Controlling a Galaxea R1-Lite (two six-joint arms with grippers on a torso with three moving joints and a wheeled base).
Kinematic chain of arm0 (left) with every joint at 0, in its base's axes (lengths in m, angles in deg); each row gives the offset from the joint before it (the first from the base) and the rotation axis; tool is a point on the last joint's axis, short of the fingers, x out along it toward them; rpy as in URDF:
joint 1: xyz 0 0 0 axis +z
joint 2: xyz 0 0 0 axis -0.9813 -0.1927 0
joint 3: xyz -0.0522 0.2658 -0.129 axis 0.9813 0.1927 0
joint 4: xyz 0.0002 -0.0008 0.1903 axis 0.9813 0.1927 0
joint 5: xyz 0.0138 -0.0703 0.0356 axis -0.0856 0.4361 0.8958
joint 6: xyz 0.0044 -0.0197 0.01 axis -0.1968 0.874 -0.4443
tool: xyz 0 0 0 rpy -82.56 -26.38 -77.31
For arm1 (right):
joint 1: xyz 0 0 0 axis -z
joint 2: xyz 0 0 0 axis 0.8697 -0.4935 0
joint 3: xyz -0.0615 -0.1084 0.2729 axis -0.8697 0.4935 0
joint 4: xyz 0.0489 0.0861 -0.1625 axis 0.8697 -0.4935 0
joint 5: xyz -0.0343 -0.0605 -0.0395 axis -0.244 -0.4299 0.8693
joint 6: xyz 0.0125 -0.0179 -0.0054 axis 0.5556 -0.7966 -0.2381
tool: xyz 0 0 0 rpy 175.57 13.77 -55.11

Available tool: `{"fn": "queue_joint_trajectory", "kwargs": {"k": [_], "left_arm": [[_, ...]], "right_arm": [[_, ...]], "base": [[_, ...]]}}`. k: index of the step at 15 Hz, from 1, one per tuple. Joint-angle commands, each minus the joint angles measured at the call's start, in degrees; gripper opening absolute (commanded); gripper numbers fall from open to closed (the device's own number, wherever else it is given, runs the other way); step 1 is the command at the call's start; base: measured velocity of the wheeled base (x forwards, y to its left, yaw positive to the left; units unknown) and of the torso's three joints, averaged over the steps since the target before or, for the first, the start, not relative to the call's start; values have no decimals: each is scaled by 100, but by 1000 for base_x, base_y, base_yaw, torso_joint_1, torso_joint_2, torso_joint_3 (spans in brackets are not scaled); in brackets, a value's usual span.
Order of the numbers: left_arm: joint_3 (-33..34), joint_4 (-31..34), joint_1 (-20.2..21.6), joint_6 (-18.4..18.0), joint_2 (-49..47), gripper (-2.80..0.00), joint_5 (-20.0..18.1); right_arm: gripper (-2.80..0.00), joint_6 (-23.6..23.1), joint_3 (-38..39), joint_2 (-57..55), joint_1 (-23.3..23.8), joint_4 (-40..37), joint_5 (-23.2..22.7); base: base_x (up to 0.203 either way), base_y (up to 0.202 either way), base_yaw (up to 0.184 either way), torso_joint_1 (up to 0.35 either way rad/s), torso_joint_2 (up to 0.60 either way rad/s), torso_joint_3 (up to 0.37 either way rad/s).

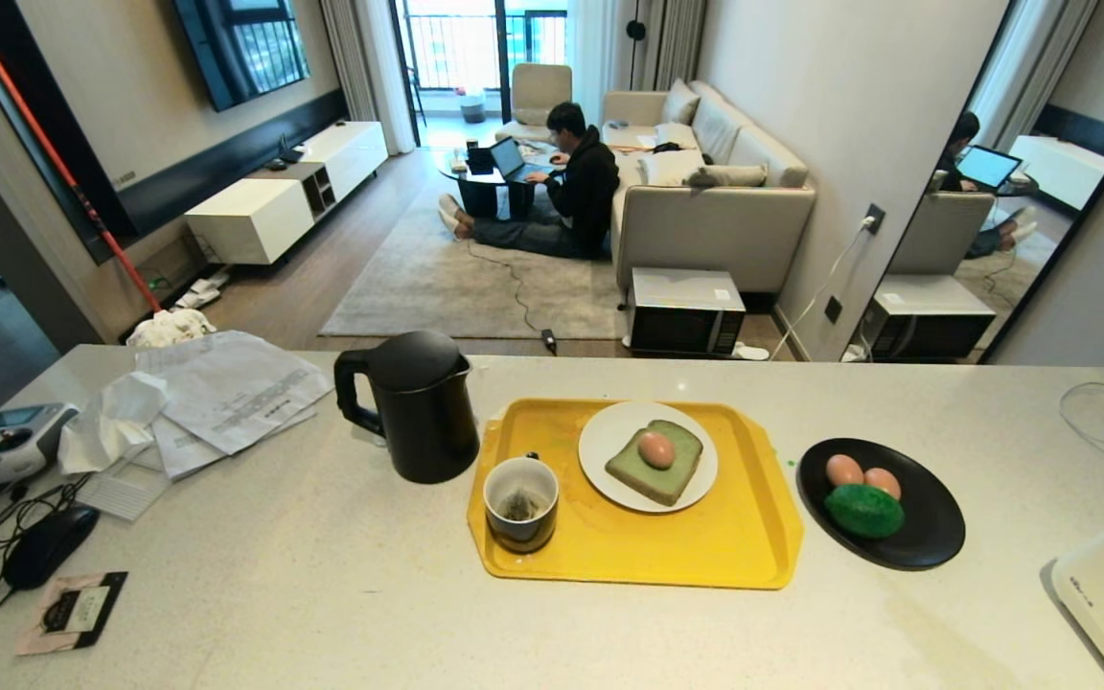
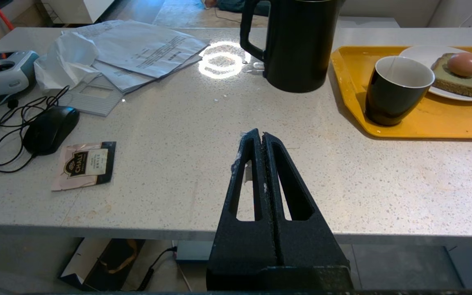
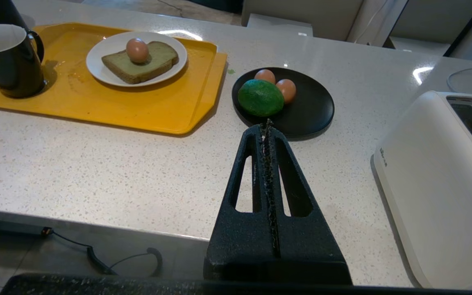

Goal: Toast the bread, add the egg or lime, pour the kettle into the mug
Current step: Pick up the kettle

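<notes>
Yellow tray (image 1: 705, 546) groups breakfast set: egg (image 1: 656, 448) atop bread (image 1: 655, 462) on white plate (image 1: 600, 460), mug (image 1: 520, 502) near-left, kettle (image 1: 418, 404) left of tray for pouring. Lime (image 1: 863, 510) right on black plate (image 1: 935, 537). Left gripper (image 2: 259, 136), right gripper (image 3: 268, 125) pressed together, empty, parked at near edge.

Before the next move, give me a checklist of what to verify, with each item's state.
1. Bread on the white plate: ok.
2. Egg resting on the bread: ok.
3. Mug upright on the yellow tray, tea bag inside: ok. Water in it: cannot tell.
4. Kettle upright on the counter beside the tray, lid shut: ok.
5. Left gripper and right gripper shut and empty, both held near the counter's front edge: ok.
6. Lime on the black plate with two eggs: ok.
</notes>
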Motion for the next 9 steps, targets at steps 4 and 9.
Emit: {"fn": "queue_joint_trajectory", "kwargs": {"k": [4,9], "left_arm": [[0,-3,-3,7,4,-280,1],[0,-3,-3,-2,4,-280,1]], "right_arm": [[-280,0,2,-5,-2,6,-3],[-280,1,7,-5,-2,10,-3]], "base": [[0,0,0,-73,134,66],[0,0,0,-67,140,67]]}}
